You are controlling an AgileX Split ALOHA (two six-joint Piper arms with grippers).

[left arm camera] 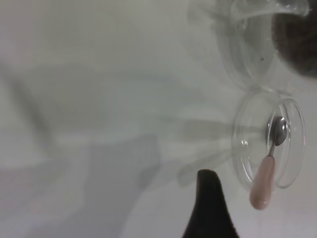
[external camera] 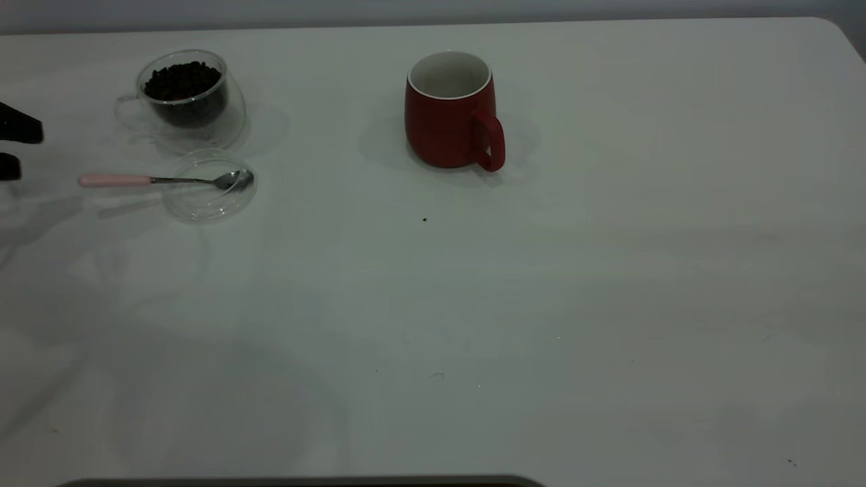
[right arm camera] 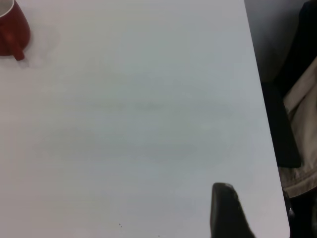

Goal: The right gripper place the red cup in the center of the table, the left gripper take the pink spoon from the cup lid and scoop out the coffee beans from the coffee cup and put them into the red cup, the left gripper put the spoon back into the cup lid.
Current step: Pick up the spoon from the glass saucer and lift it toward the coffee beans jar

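Table [external camera: 541, 304]: white top with rounded corners and a few small dark specks, its near edge cut off in the exterior view. Red cup [external camera: 451, 111]: upright near the middle of the far half, white inside showing no contents, handle turned toward the near right; only a sliver of it enters the right wrist view. Coffee cup [external camera: 186, 95]: clear glass, far left, holding coffee beans [external camera: 181, 80]; its clear handle is hard to make out against the table. Cup lid [external camera: 211, 186]: clear disc just in front of the glass cup. Pink spoon [external camera: 162, 180]: bowl resting in the lid, pink handle overhanging the rim toward the left edge. Left gripper [external camera: 12, 147]: cropped at the left edge, two dark tips apart with a gap between them, clear of the spoon handle. Right gripper [right arm camera: 225, 210]: only one dark finger visible in its wrist view, over bare table near the corner; finger spread cannot be told.
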